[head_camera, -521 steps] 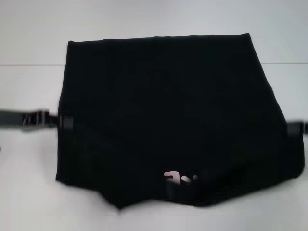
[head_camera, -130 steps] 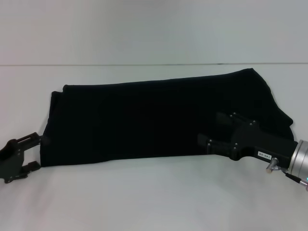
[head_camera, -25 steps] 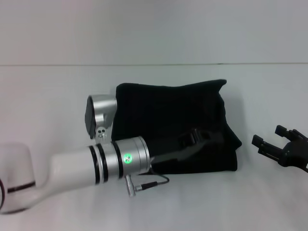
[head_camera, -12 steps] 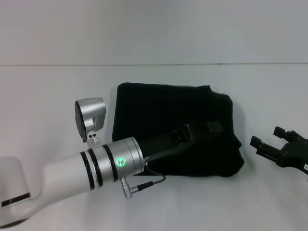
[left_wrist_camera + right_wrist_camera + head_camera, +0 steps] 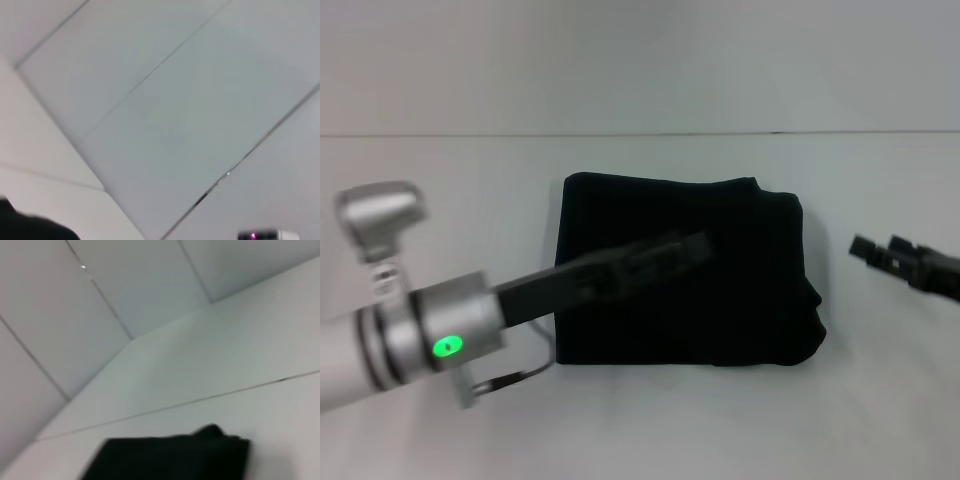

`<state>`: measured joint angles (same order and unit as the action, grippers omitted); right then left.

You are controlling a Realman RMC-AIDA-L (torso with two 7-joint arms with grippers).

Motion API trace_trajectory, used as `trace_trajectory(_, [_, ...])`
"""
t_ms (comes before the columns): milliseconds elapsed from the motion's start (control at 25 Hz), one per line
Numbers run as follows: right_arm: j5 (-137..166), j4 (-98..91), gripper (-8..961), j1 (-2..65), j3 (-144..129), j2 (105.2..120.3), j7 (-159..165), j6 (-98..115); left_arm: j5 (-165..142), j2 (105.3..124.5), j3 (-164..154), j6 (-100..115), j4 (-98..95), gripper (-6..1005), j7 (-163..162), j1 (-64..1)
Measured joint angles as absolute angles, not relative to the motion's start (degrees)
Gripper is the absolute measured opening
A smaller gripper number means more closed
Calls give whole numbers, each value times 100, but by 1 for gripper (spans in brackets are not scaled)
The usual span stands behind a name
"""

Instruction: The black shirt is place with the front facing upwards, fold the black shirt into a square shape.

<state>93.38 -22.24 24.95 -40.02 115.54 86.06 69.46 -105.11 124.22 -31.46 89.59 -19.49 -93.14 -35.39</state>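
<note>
shirt: the black shirt (image 5: 685, 280) sits mid-table, already a roughly square bundle, print hidden. The right wrist view catches it too (image 5: 175, 459), as a dark slab low on the surface.

table: plain white table (image 5: 640, 430) with a faint seam line running across the back. Nothing else on it that I can see.

left tool: the left tool (image 5: 695, 247) hangs over the middle of the bundle, its arm reaching in from the near left. It's motion-blurred, so honestly can't tell if the fingers are apart or together, or whether it touches the cloth.

right tool: the right tool (image 5: 860, 245) is off to the right of the shirt, apart from it, holding nothing. It's spread wide open.

handling guess: soft, light, floppy cotton. Layers will slide on each other and the edges sag if lifted from one point. The right side looks lumpier, with a bulge near the front corner.

where to grab: I'd pinch all layers at a corner or edge, not the middle.

in the way: pretty much only the left arm itself, stretching over the bundle.
</note>
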Motion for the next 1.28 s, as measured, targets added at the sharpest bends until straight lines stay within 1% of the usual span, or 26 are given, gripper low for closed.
trace_trajectory(120, [9804, -2447, 947, 2857, -4086, 11413, 9731, 7075, -10525, 12412, -3158, 9363, -2484, 617, -8523, -3063])
trace_trajectory(200, [10233, -2658, 947, 3147, -4182, 11360, 10304, 7139, -10557, 12414, -3167, 9555, -2707, 710, -7993, -2774])
trace_trajectory(280, [10648, -2881, 947, 3412, -4266, 11358, 10486, 7135, -10663, 12415, -3148, 9669, -2855, 803, -7612, -2567])
trace_trajectory(400, [11258, -3136, 947, 3697, -4302, 11411, 10972, 6783, -10780, 12417, -3082, 9694, -2962, 948, -7454, -2405])
trace_trajectory(480, [11651, -3253, 947, 3842, -4304, 11412, 11529, 6578, -10806, 12424, -3056, 9694, -2977, 948, -7447, -2353])
trace_trajectory(520, [11817, -3281, 947, 3914, -4305, 11386, 11784, 6542, -10830, 12426, -3049, 9694, -2982, 948, -7444, -2343])
trace_trajectory(600, [12147, -3295, 947, 4059, -4306, 11294, 12396, 6495, -10895, 12420, -3037, 9695, -3004, 948, -7439, -2334])
trace_trajectory(680, [12578, -3262, 947, 4267, -4317, 11162, 13053, 6493, -10960, 12410, -3048, 9695, -3066, 949, -7395, -2331])
trace_trajectory(760, [12929, -3207, 947, 4459, -4325, 11075, 13555, 6497, -11090, 12407, -3068, 9699, -3176, 949, -7167, -2328])
trace_trajectory(800, [13021, -3192, 947, 4521, -4325, 11055, 13723, 6498, -11163, 12407, -3072, 9705, -3225, 949, -7018, -2322])
trace_trajectory(960, [13099, -3182, 947, 4731, -4300, 11045, 14269, 6503, -11522, 12400, -3060, 9709, -3506, 948, -6409, -2222])
trace_trajectory(1040, [13112, -3084, 947, 4871, -4299, 11064, 14655, 6440, -11632, 12393, -3042, 9704, -3671, 948, -6198, -2127])
trace_trajectory(1280, [13021, -2771, 946, 5012, -4230, 11072, 15071, 6291, -11656, 12395, -2987, 9748, -4026, 946, -6060, -1783])
